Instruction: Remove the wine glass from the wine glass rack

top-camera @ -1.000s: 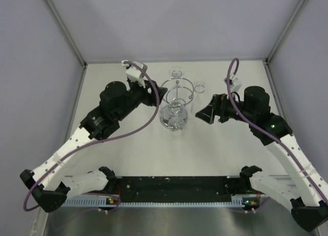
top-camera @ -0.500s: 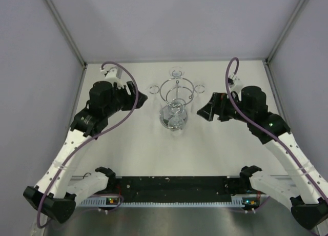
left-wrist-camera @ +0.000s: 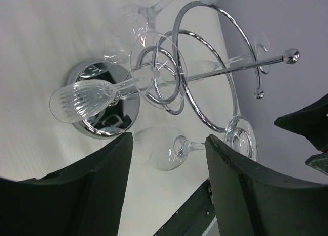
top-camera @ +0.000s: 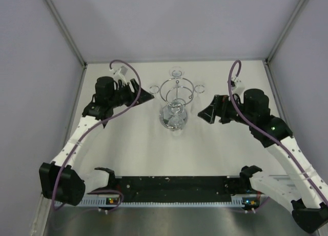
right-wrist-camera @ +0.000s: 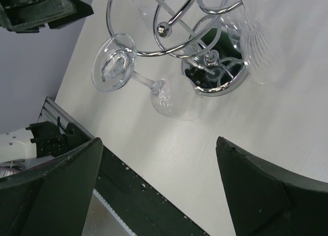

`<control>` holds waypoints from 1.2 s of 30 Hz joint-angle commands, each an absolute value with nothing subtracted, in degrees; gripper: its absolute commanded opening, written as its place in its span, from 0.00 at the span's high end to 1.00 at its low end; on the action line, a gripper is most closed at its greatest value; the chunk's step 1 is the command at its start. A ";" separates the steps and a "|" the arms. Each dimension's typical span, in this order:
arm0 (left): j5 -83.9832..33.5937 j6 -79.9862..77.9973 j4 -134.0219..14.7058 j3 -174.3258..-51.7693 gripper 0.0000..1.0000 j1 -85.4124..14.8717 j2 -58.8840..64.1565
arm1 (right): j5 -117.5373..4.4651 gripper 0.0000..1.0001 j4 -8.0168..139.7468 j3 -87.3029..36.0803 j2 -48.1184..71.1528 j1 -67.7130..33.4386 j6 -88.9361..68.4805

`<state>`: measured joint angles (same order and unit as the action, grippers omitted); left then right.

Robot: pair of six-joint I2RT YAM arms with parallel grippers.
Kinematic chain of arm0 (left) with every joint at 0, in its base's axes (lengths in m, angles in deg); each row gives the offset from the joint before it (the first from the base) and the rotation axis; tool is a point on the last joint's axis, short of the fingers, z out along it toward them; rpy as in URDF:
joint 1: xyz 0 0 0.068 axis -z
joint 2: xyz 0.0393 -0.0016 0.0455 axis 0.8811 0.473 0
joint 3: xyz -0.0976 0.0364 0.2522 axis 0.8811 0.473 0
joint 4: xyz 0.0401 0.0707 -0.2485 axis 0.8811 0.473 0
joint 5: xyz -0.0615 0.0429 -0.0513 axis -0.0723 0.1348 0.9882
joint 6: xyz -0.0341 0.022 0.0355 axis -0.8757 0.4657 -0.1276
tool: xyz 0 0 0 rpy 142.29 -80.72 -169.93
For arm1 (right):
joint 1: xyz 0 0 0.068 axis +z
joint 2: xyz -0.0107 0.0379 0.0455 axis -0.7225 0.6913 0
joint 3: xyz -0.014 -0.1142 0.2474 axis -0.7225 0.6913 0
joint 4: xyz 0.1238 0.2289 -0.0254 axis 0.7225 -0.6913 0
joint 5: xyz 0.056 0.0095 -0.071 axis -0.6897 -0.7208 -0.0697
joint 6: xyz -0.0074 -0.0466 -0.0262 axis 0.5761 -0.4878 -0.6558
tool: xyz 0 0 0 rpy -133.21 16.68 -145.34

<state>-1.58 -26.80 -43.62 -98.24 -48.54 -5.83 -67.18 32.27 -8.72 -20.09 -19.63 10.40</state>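
Observation:
The chrome wine glass rack [top-camera: 176, 94] stands at mid-table on its round mirrored base [left-wrist-camera: 107, 120]; it also shows in the right wrist view [right-wrist-camera: 169, 25]. Several clear wine glasses hang upside down from its ring loops. One plain wine glass [left-wrist-camera: 165, 150] hangs on the left, just beyond my left gripper [top-camera: 150, 95], whose open jaws frame its bowl without touching it. A ribbed glass [left-wrist-camera: 82, 101] hangs beside the base. My right gripper [top-camera: 204, 113] is open and empty, right of the rack, facing another plain glass [right-wrist-camera: 177, 98].
A black rail [top-camera: 174, 187] runs along the near edge. Grey walls close in the white table [top-camera: 128, 143] at the back and sides. Each wrist view shows the other gripper beyond the rack: the right one [left-wrist-camera: 307, 124], the left one [right-wrist-camera: 41, 7].
The left arm has swung: its gripper drew back left from the rack, then came a little closer again, and its elbow moved right. The right arm has barely moved.

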 commanded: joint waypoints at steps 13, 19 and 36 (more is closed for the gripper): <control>4.69 -27.91 -54.21 -102.66 0.42 -51.75 1.58 | -69.11 0.09 34.38 -7.28 -21.66 -18.84 9.15; 4.95 -27.56 -54.65 -104.42 0.48 -51.84 3.52 | -69.55 0.09 34.82 -6.32 -21.93 -18.84 9.15; 5.74 -27.47 -55.71 -106.01 0.74 -51.84 5.54 | -70.08 0.10 35.17 -5.61 -22.37 -18.84 9.15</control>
